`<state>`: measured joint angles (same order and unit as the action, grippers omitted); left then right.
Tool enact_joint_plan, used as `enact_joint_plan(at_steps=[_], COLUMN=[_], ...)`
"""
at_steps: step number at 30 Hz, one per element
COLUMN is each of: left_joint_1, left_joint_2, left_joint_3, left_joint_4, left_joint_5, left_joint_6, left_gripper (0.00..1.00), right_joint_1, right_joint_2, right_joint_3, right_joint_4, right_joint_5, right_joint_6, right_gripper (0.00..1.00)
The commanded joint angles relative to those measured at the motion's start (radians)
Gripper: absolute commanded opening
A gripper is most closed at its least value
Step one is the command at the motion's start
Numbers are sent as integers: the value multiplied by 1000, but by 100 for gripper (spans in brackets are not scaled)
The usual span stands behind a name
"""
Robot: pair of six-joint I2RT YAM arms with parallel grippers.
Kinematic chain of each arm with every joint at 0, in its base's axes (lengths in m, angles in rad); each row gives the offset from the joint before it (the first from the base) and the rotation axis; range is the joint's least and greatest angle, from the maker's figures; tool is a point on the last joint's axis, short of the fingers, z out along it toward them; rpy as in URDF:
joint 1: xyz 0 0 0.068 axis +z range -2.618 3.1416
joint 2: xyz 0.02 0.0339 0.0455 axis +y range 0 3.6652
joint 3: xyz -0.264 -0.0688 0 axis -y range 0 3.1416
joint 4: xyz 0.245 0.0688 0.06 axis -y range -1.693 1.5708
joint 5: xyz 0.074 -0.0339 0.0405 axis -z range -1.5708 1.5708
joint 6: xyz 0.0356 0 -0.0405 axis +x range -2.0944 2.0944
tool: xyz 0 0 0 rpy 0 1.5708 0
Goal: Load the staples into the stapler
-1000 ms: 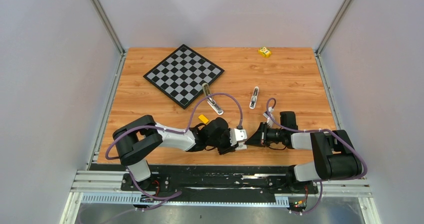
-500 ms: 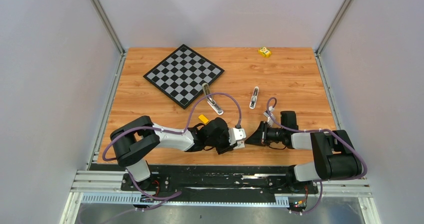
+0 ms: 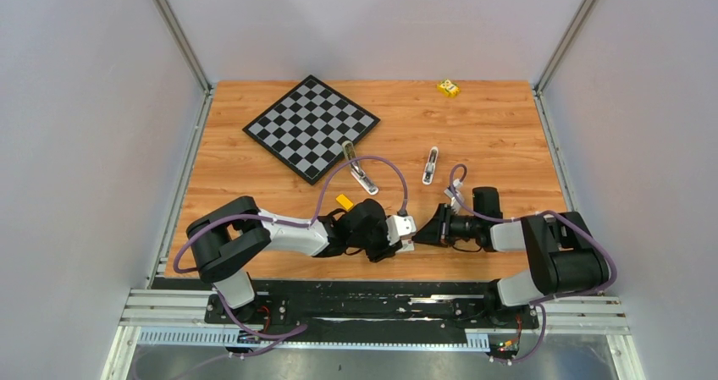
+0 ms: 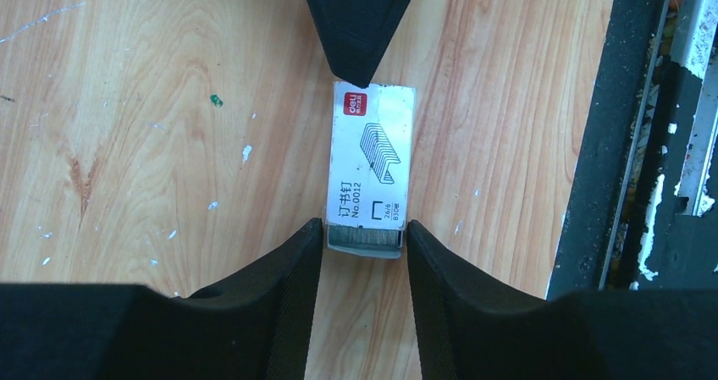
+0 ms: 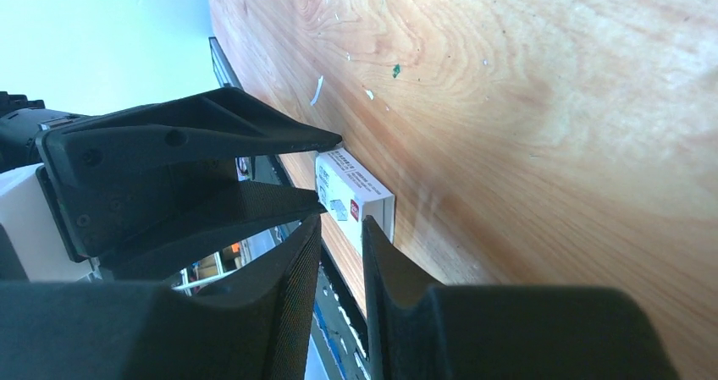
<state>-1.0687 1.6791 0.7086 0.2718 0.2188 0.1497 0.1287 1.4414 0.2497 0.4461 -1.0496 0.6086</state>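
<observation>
A small white labelled box (image 4: 372,156) lies on the wooden table near its front edge. Its near end is open and shows the silvery staples (image 4: 366,238) in the inner tray. My left gripper (image 4: 362,228) is partly open around that end, one finger on each side. My right gripper (image 5: 343,228) has only a narrow gap and holds nothing; its tip (image 4: 360,24) touches the box's far end (image 5: 351,194). In the top view the two grippers, left (image 3: 403,243) and right (image 3: 421,232), meet tip to tip. The stapler (image 3: 360,173) lies open beyond them.
A chessboard (image 3: 311,126) lies at the back left. A second small silvery and dark object (image 3: 431,166) lies right of the stapler. One yellow block (image 3: 344,201) is beside my left arm, another (image 3: 448,88) at the back right. The black front rail (image 4: 610,143) runs beside the box.
My right gripper has crept a little left, up against the far end of the box. My left gripper has barely moved.
</observation>
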Motion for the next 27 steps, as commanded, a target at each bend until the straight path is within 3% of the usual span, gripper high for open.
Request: enact_joint_plan(at_steps=[1,15,27], left_joint_1=[3,3,4], left_joint_2=[35,82,108], left_joint_3=[-17,49,66], left_joint_4=[-94,-121,-120], left_joint_5=[-1,26,52], left_joint_6=[3,61,59], left_gripper=[46,53,40], right_joint_1=[28,34,45], right_joint_2=[30,56,76], right_joint_3=[-13,-30,-39], right_joint_4=[77,94,134], right_joint_5=[-33,-33,-58], right_joint_6=[29,30,45], right_gripper=[28,30,31])
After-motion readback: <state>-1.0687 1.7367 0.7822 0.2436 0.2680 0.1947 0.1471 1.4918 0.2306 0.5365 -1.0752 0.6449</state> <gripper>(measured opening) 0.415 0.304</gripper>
